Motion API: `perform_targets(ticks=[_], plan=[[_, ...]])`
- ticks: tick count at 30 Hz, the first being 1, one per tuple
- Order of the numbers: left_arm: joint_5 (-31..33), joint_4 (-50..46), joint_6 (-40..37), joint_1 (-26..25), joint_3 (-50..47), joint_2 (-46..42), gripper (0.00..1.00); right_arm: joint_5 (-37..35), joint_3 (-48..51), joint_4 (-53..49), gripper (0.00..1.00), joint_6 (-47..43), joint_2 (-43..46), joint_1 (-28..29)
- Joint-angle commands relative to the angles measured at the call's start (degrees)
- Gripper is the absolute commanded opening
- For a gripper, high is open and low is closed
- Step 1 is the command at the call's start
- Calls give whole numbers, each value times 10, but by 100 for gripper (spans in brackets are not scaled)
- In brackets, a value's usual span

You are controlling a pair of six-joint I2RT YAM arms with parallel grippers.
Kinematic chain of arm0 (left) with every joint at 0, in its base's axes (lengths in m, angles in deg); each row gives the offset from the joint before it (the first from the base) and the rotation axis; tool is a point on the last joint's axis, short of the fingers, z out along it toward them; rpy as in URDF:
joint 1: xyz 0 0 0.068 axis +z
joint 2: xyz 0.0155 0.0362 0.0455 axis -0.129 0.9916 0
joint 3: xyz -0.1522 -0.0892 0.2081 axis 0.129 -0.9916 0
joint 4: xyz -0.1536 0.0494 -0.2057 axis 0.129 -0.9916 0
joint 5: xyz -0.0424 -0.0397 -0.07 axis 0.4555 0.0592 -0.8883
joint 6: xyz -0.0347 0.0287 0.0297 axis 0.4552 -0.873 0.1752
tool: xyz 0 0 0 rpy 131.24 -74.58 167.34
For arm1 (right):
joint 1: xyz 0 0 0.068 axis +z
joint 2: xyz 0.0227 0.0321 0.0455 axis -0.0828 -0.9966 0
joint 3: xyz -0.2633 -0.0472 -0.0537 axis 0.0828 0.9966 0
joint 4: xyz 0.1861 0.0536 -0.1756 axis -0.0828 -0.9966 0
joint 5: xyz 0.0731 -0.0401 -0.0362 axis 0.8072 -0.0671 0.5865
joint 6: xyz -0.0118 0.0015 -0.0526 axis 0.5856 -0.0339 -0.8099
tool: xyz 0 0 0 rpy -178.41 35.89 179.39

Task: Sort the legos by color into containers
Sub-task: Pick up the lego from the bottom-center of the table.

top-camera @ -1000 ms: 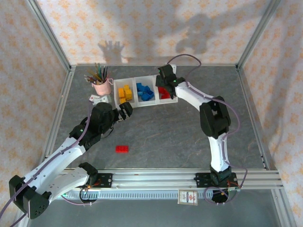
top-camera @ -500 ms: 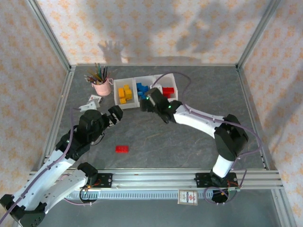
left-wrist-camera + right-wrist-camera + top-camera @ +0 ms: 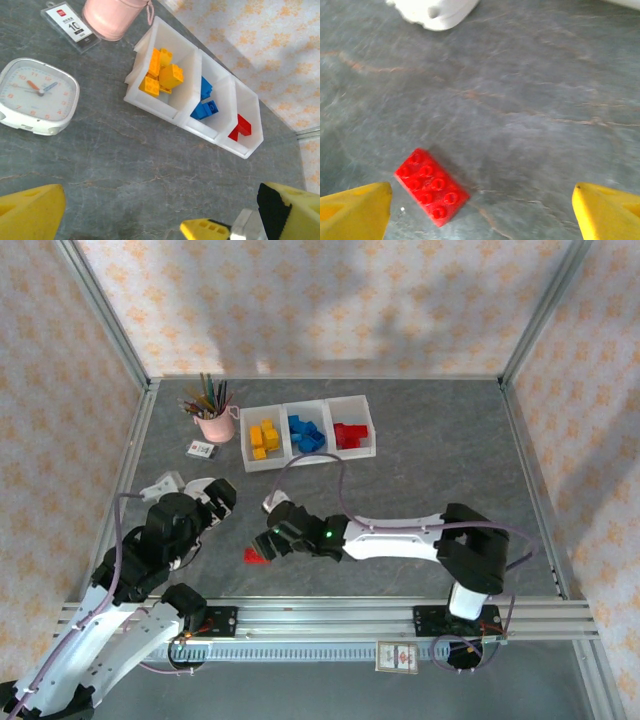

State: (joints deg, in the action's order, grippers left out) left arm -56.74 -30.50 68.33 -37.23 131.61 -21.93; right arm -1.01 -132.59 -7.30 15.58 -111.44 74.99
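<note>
The containers [image 3: 307, 455] stand at the back of the table: yellow legos [image 3: 263, 437] in the left bin, blue legos [image 3: 306, 433] in the middle one, red legos [image 3: 349, 433] in the right one. The left wrist view shows the same tray [image 3: 165, 112] from the near side. One red lego [image 3: 431, 186] lies flat on the table near the front left. My right gripper [image 3: 480, 215] hovers over it, open, with the brick close to its left fingertip [image 3: 352, 212]. From above, that gripper [image 3: 268, 543] partly covers the brick [image 3: 254, 557]. My left gripper [image 3: 215, 495] is open and holds nothing.
A pink cup of pencils [image 3: 213, 423] stands left of the tray, with a small card [image 3: 202, 449] in front of it. A white clock [image 3: 37, 97] lies by my left gripper. The metal frame rail [image 3: 330, 612] runs along the near edge.
My right arm has swung from the red bin down to the front left, above the loose red lego, its jaws opening wider. The left arm has drawn back toward the near left.
</note>
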Motion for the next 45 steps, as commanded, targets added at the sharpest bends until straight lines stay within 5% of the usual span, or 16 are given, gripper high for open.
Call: perform_targets(ticks=[1,21,40,45], plan=[[14,-39,19,5,-8,-7,99,18,6,30,92,-43,-32,16],[21,-37,25,6,-20,-6,99,-30,-77,21,83,-91,-168,39],[17,-16,22,6,-17,0,99,-32,-85,6,26,-88,-156,38],[12,-6,14,5,-10,5,99,-32,-69,7,22,-70,-116,28]])
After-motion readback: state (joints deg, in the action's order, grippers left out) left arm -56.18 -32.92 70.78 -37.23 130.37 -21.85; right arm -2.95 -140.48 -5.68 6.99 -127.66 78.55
